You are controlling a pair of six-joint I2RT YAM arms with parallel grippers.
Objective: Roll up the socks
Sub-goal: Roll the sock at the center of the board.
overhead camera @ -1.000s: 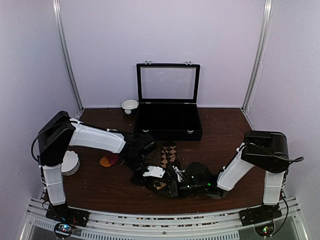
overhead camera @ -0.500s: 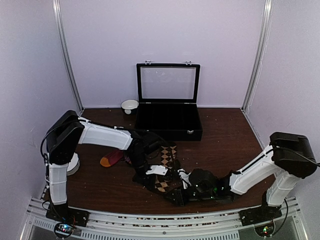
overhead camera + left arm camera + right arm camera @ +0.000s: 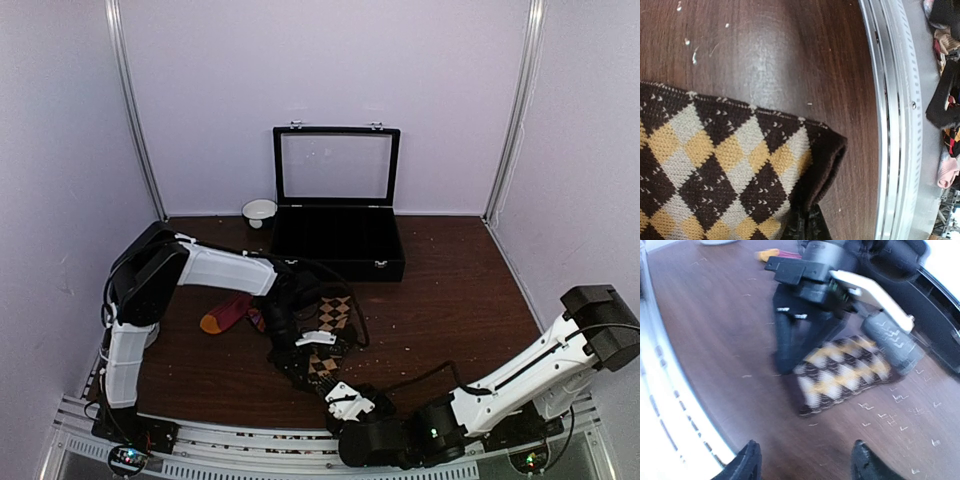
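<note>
The dark brown argyle sock [image 3: 326, 340] lies flat near the table's middle, filling the lower left of the left wrist view [image 3: 715, 170]. My left gripper [image 3: 303, 352] is shut on its dark folded edge [image 3: 807, 225]. My right gripper [image 3: 350, 403] hangs open and empty near the table's front edge, well short of the sock. In the right wrist view its fingertips [image 3: 747, 462] stand wide apart, with the argyle sock [image 3: 845, 372] and the left gripper [image 3: 787, 347] ahead. The magenta-red sock [image 3: 228, 315] with its orange toe lies to the left.
An open black case [image 3: 337, 250] with a glass lid stands at the back. A small white bowl [image 3: 259, 210] sits to its left. A metal rail [image 3: 892, 125] runs along the table's near edge, close to the argyle sock's corner.
My right gripper has opened, left the argyle sock and drawn back toward the near edge. The left arm has swung slightly right, still clamped on the sock.
</note>
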